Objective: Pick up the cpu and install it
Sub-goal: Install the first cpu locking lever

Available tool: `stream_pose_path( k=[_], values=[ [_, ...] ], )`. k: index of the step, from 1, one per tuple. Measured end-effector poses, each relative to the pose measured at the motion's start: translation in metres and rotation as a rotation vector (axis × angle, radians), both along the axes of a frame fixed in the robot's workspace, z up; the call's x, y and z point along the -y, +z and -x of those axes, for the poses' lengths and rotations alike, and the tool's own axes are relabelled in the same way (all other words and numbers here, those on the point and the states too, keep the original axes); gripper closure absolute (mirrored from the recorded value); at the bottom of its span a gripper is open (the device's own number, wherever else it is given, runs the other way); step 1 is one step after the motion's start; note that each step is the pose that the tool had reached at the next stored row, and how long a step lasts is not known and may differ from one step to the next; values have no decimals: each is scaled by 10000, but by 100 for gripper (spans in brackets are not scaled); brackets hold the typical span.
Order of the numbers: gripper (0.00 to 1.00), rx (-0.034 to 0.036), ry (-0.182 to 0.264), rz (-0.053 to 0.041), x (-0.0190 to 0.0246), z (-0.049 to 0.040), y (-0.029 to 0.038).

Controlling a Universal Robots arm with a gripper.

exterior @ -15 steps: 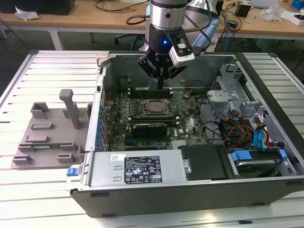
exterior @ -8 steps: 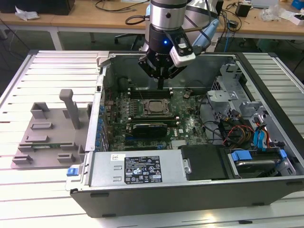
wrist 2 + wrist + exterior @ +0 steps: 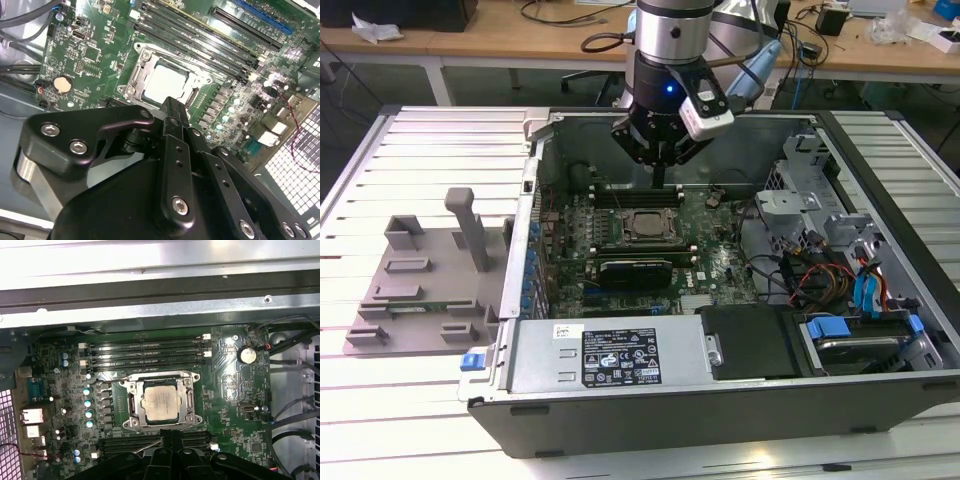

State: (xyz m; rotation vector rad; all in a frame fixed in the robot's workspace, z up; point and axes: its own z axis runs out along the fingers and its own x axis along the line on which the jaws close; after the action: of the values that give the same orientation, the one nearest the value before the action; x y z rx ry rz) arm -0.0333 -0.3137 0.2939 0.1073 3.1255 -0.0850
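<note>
The cpu is a small square chip with a silvery top plate, lying flat inside the metal socket frame on the green motherboard. It also appears in the second wrist view, cpu, and in the exterior view, cpu. My gripper hangs above the board, just beyond the socket as the exterior view sees it, and apart from the chip. Its black fingers are pressed together with nothing between them, and the fingertips stand close to the socket's edge.
The open computer case lies on a slatted white table. A grey plastic tray with blocks and an upright post sits on the exterior view's left. Memory slots, drive bays and cables crowd the case's interior.
</note>
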Motion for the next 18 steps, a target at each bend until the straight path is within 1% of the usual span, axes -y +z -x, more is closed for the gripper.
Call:
stream_pose_path(
  k=[1, 2, 3, 4, 5, 6, 7, 9, 10, 14, 15, 16, 17, 18],
  values=[
    [89, 1, 34, -40, 0, 0, 0],
    [89, 0, 45, -142, 0, 0, 0],
    [89, 2, 50, -382, 0, 0, -1],
    [89, 2, 69, -496, 0, 0, -1],
    [89, -1, 185, -541, 0, 0, -1],
    [89, -12, 569, -553, -1, 0, -1],
    [89, -20, 848, -553, -1, 0, -1],
    [89, -32, 1250, -530, 0, 0, -1],
    [89, -35, 1334, -517, 0, -1, -1],
    [89, -36, 1352, -511, 0, 0, -1],
    [89, -36, 1352, -501, -1, 19, -1],
    [89, -36, 1351, -501, -2, 190, -1],
    [89, -36, 1352, -501, -2, 300, -2],
    [89, -36, 1352, -501, -2, 327, -2]
  ],
)
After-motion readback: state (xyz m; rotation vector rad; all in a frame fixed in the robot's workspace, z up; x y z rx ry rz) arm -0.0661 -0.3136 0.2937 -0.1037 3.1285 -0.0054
